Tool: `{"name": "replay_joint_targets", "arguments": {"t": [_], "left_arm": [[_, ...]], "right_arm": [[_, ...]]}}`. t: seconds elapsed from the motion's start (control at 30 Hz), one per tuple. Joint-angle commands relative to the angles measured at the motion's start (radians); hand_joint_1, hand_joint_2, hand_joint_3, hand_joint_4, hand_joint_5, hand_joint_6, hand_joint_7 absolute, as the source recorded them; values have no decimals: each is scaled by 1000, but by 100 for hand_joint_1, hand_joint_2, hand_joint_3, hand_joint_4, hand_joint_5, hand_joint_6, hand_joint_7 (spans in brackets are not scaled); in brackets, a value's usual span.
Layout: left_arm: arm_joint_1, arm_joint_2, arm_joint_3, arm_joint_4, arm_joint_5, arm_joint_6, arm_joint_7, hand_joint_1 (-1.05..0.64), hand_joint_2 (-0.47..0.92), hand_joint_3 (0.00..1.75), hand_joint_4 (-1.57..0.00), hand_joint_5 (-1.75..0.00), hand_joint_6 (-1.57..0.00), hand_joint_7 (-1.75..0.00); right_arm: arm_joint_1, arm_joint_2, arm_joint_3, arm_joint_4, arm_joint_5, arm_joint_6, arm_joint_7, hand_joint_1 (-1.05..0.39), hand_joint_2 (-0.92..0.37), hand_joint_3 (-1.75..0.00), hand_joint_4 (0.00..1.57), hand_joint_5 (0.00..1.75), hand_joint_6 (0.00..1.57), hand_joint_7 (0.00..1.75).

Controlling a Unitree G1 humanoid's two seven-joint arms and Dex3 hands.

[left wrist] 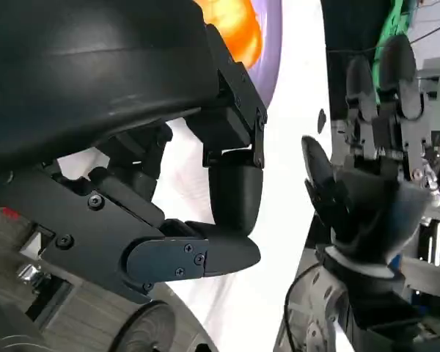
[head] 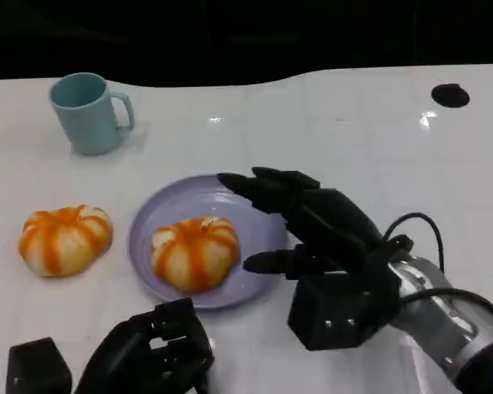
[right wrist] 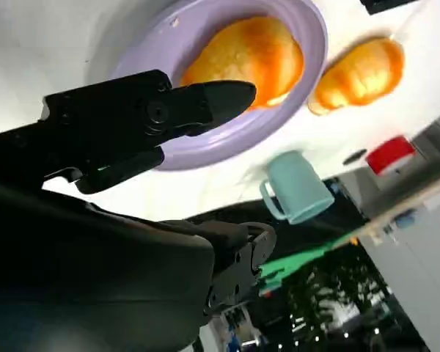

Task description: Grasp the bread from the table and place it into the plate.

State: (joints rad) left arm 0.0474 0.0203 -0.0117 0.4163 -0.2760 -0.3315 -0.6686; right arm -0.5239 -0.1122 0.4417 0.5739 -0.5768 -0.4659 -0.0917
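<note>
One orange-striped bread roll [head: 195, 251] already lies on the lilac plate [head: 267, 226], so part of the job looks done. The right hand [head: 312, 230] hovers over the plate's far-right rim, fingers spread and holding nothing, apparently clear of the roll. A second bread roll [head: 64, 238] sits on the table beside the plate, opposite that hand. The left hand [head: 152, 353] rests near the plate's front edge, fingers curled in, empty. A teal mug [head: 89, 112] stands well behind the plate.
</note>
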Motion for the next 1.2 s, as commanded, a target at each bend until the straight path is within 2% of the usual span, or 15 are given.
{"name": "replay_joint_targets", "arguments": {"t": [0.03, 0.2, 0.3, 0.43, 0.53, 0.6, 0.67, 0.87, 1.03, 1.07, 1.2], "left_arm": [[-4, 7, 5, -6, -5, 5, 6, -55, 64, 72, -79, -175, -75, -143], [-8, 7, 5, -1, 1, 4, 10, -54, 63, 72, -78, -175, -75, -143], [-9, 7, 4, 0, 4, 3, 12, -54, 63, 73, -78, -175, -75, -143], [-10, 7, 5, 5, 0, 8, 10, -55, 62, 74, -78, -175, -75, -143], [-10, 6, 7, 6, -6, 9, 4, -55, 63, 74, -77, -175, -75, -143], [-10, 6, 7, 4, -5, 9, 4, -54, 63, 74, -77, -175, -74, -142], [-8, 7, 4, -3, -2, 12, 8, -55, 64, 73, -77, -175, -75, -143], [-12, 3, 4, 6, -1, 0, 6, -56, 65, 72, -78, -175, -74, -144], [-13, 3, 3, 1, 1, 10, 10, -56, 65, 70, -78, -175, -75, -143], [-13, 3, 3, 2, 1, 9, 10, -57, 65, 70, -78, -175, -75, -143], [-16, 2, 4, 4, -2, 13, 10, -56, 65, 69, -78, -175, -75, -143]], "right_arm": [[64, -69, -29, -70, -22, -59, -76, -52, -92, -10, 16, 26, 32, 8], [118, -110, -56, -66, -72, -170, -260, -37, -91, -2, 34, 51, 59, 14], [140, -122, -79, -64, -76, -208, -332, -26, -90, -1, 51, 62, 75, 21], [164, -153, -108, -73, -92, -237, -387, -20, -91, -10, 66, 96, 89, 37], [181, -175, -126, -78, -87, -254, -399, -15, -79, -29, 71, 122, 86, 64], [193, -191, -139, -77, -81, -276, -402, -13, -73, -40, 74, 134, 86, 72], [207, -209, -154, -75, -66, -302, -394, -11, -64, -61, 77, 148, 86, 84], [256, -242, -187, -93, -60, -323, -392, -13, -46, -102, 89, 164, 86, 109], [332, -248, -216, -178, -51, -250, -347, -17, -48, -105, 88, 172, 78, 127], [357, -249, -224, -213, -48, -220, -326, -19, -51, -103, 86, 174, 73, 136], [438, -245, -244, -331, -37, -115, -253, -24, -60, -90, 85, 175, 63, 153]]}}
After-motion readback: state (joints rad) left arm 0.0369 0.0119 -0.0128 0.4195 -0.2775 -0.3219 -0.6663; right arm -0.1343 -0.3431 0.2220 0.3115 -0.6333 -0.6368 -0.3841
